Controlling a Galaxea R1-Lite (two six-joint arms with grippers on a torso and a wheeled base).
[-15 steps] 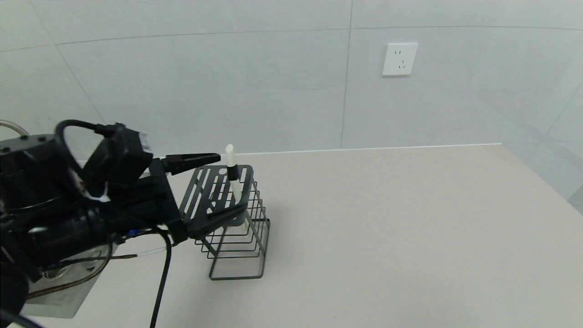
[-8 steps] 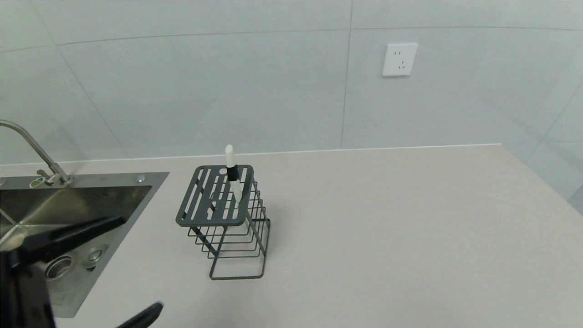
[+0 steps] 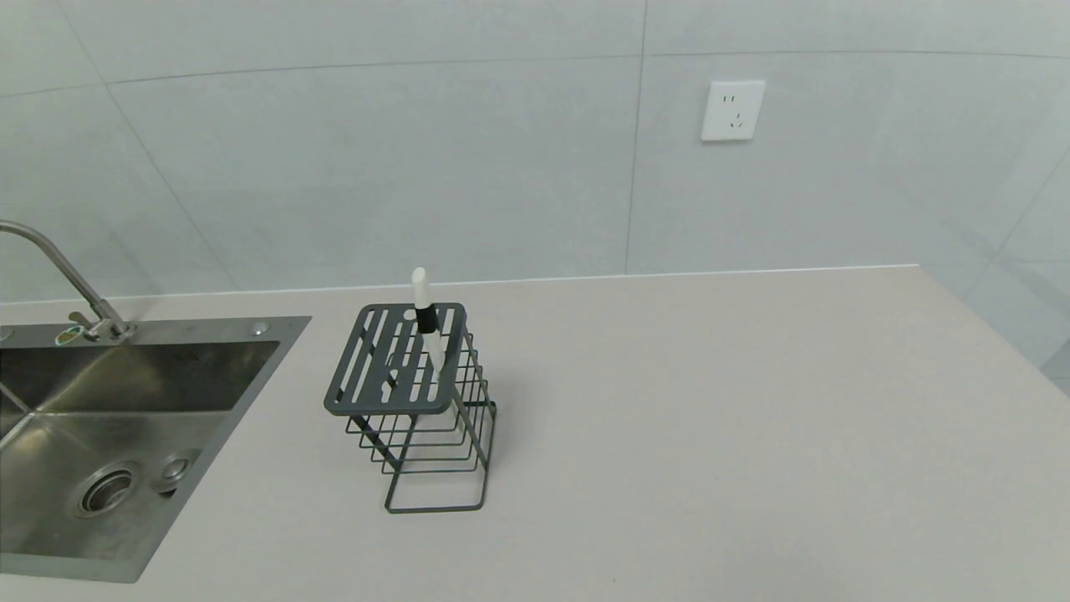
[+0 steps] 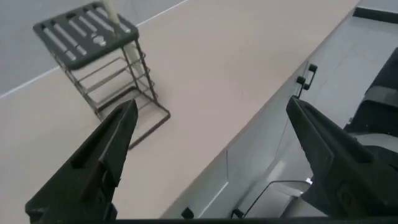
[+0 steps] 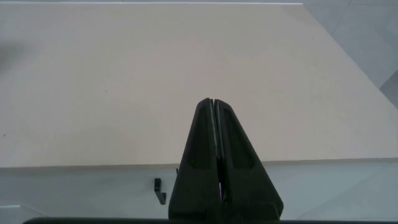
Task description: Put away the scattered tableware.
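utensil: white-handled utensil (image 3: 425,323) upright in slotted wire rack (image 3: 393,361) on countertop (image 3: 710,401) (sink (image 3: 167,368) near) | left gripper (image 4: 211,104): fingers spread wide | right gripper (image 5: 213,104): fingers pressed together

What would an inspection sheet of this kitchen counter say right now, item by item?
Surface: beige countertop, no spills visible.
Job's things: dark wire rack stands upright on the countertop; one white-handled utensil stands in a slot of its top.
Clutter: nothing seen.
Grippers: left gripper open and empty, near the counter's front edge; right gripper shut and empty, by the front edge.
Cables: nothing seen on the counter.
Surroundings: steel sink with faucet to the rack's left; wall socket on the tiled wall.
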